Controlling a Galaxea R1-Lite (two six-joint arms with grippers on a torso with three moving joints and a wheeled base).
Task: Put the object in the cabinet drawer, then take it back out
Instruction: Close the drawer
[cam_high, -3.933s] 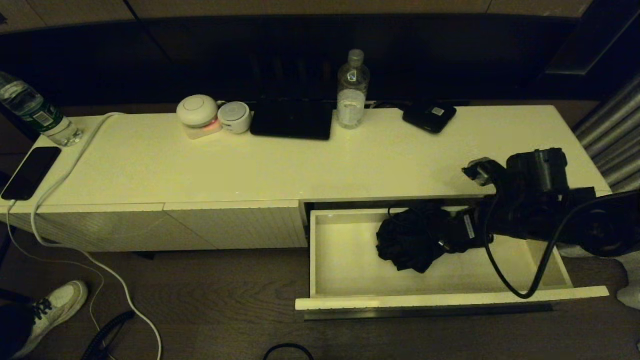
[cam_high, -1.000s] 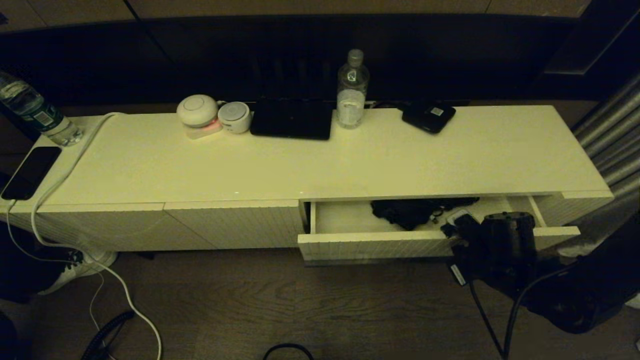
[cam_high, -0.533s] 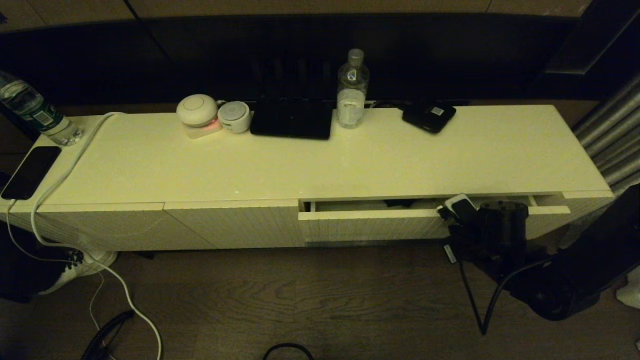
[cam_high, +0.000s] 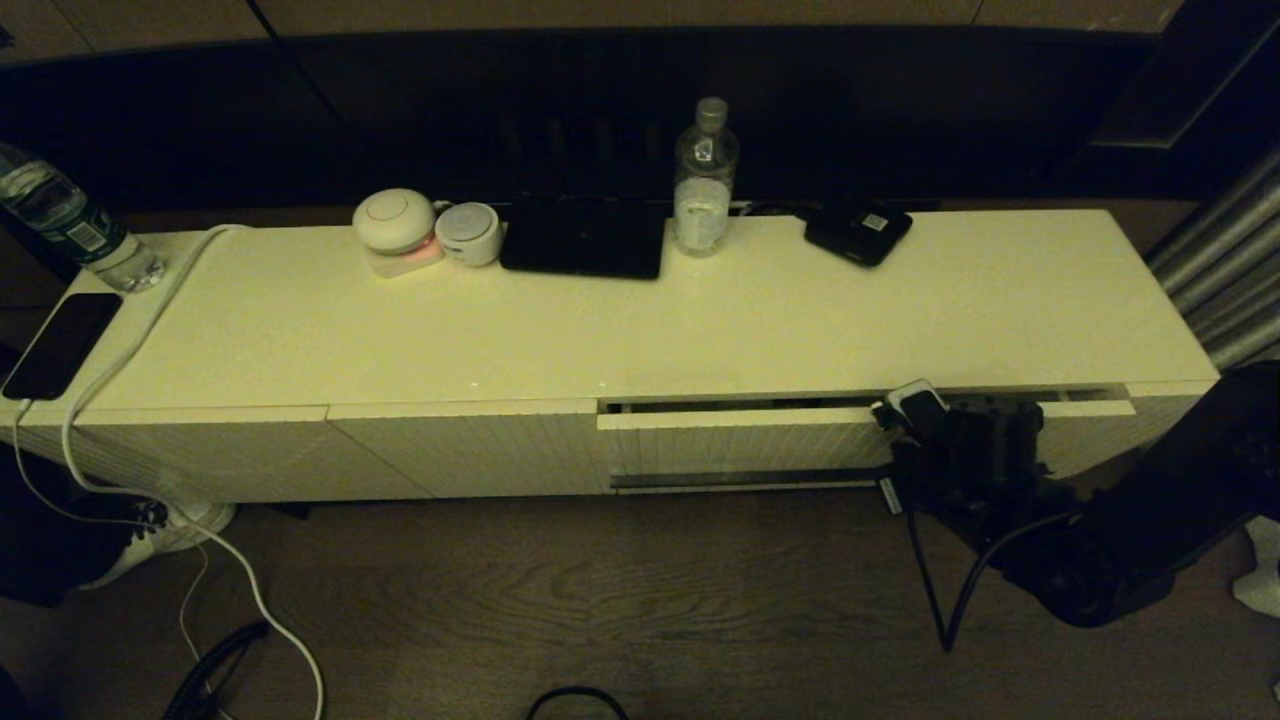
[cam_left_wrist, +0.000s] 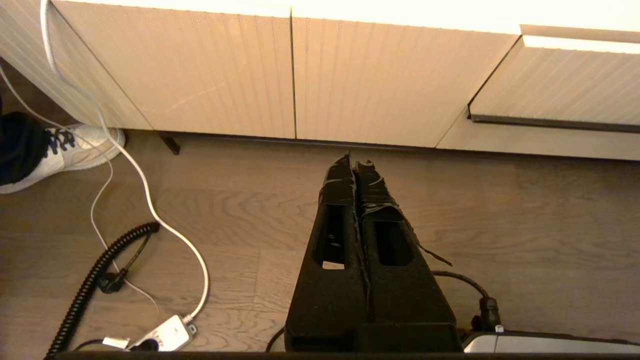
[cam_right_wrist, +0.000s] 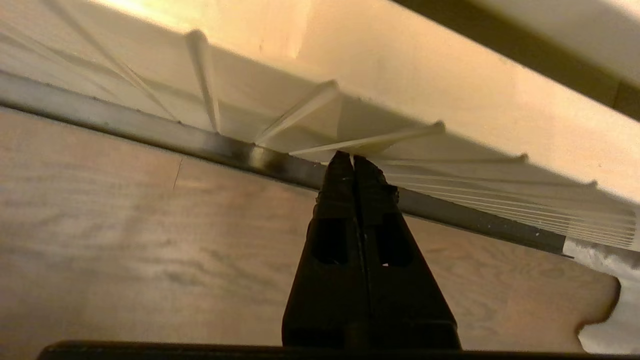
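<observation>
Wood-plank floor (cam_high: 600, 600) nearest. Left gripper (cam_left_wrist: 356, 165) parked above it, fingers together, empty. Right gripper (cam_right_wrist: 352, 162) pinched shut, empty, tips at the cabinet drawer (cam_high: 740, 440) front, right end of cabinet; drawer nearly closed. Bottle (cam_high: 705, 180) at cabinet-top rear edge.

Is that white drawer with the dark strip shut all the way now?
Almost shut. The cabinet drawer shows a thin dark gap along its top edge, and the right tool, closed, is at its ribbed front.
</observation>
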